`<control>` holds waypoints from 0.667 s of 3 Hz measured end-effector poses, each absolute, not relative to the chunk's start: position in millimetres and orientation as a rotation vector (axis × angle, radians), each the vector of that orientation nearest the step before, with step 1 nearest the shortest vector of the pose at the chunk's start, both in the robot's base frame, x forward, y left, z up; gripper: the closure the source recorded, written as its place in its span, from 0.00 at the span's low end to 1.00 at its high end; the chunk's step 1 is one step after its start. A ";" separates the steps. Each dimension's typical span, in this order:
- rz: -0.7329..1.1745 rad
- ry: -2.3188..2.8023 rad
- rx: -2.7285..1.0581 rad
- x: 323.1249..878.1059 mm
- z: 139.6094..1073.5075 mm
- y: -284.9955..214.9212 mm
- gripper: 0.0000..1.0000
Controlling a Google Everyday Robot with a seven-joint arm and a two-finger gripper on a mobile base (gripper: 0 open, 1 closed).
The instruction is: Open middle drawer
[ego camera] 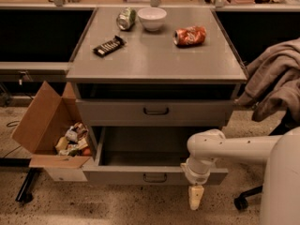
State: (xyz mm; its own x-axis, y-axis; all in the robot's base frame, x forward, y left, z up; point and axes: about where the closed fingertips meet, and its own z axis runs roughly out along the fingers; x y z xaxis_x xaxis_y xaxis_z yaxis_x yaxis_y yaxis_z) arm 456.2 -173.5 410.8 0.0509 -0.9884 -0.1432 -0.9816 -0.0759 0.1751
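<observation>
The middle drawer is a grey metal drawer with a small dark loop handle at its centre. It stands pulled out towards me, and its bare inside shows. Above it a grey drawer with the same kind of handle is shut. My gripper hangs from the white arm and points down at the floor. It is just in front of the pulled-out drawer's right end and apart from the handle. It holds nothing that I can see.
On the cabinet top lie a white bowl, a green can, a crushed red can and a dark snack bar. An open cardboard box of snacks stands at the left. A chair with a grey cloth is at the right.
</observation>
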 end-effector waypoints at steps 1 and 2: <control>-0.351 -2.115 2.255 456.6 412.1 -173.5 0.40; -0.351 -2.115 2.255 457.8 415.2 -173.5 0.63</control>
State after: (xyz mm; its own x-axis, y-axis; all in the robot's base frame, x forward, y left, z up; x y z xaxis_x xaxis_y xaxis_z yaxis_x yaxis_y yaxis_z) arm 457.8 -173.5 415.2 0.0508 -0.9884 -0.1432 -0.9817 -0.0757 0.1746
